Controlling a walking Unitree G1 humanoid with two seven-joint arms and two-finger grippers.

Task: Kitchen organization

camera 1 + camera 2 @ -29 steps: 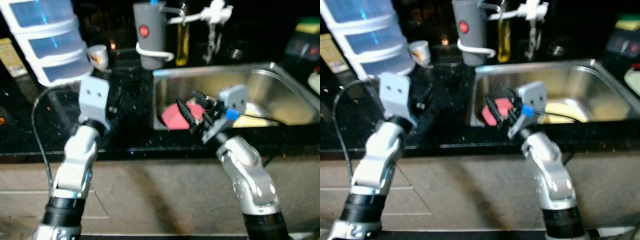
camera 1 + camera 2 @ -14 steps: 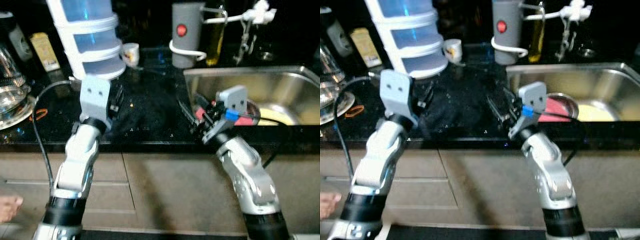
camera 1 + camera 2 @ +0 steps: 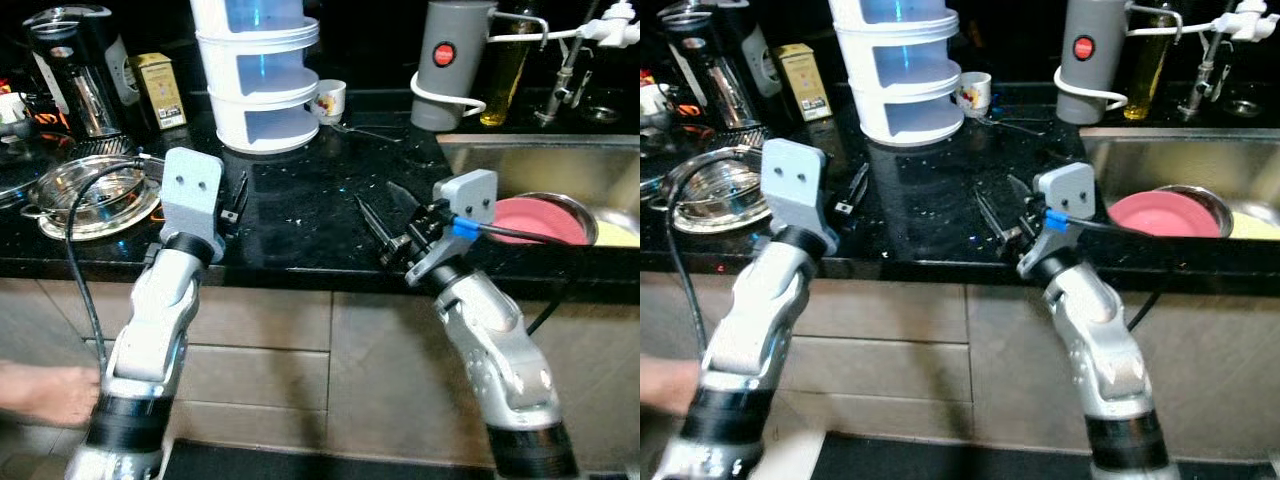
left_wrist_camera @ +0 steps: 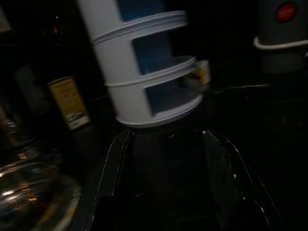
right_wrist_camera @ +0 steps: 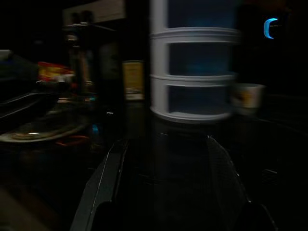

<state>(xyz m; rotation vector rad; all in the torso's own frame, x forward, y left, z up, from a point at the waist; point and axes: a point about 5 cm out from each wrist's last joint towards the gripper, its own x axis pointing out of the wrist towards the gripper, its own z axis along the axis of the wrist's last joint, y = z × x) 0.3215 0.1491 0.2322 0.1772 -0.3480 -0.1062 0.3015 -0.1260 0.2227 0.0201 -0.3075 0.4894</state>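
Since 1 second ago the view has swung left, so the sink [image 3: 500, 150] sits at right. Both grippers stand spread wide and hold nothing: left gripper [image 3: 236, 198] centre-left, right gripper [image 3: 392, 218] at centre above the black counter [image 3: 300, 200]. Ahead, upper centre, stands the white tiered container [image 3: 258, 75]; the pink plate [image 3: 540, 220] lies in the sink. Swinging these 2 arms could knock the cup [image 3: 328, 100] or steel bowl [image 3: 85, 195].

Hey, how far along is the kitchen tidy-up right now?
Hardly begun, it seems. Nothing visibly put away: the pink plate sits in the sink, and the steel pan, small cup and white tiered container stand on the counter. Both the left pincer and right pincer hover open and empty.
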